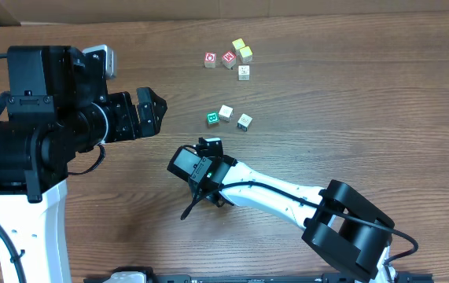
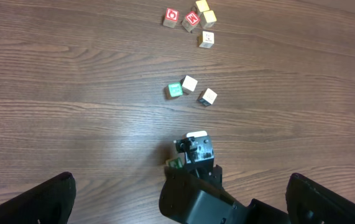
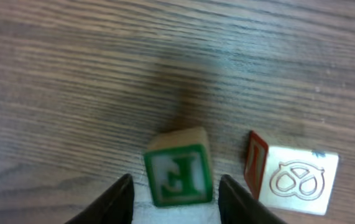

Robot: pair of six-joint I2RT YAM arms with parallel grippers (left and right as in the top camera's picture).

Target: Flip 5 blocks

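**Right claw (image 3: 176,186) slack around the N block (image 3: 178,167)**

Its fingers stand released, just clear of either side of the cube, which rests on the table (image 1: 350,102). The green-framed face reads N, turned about in the wrist view. Just beside it sits a neighbour cube (image 3: 295,180) with a red side and a pretzel-shaped outline. Farther off, three more blocks (image 1: 225,112) cluster. Left claw (image 1: 155,112) hangs wide open, well apart.

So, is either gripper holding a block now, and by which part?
Seemingly nothing: the green-printed block sits on the table inside the open right gripper, gaps on both sides; the left gripper is empty.
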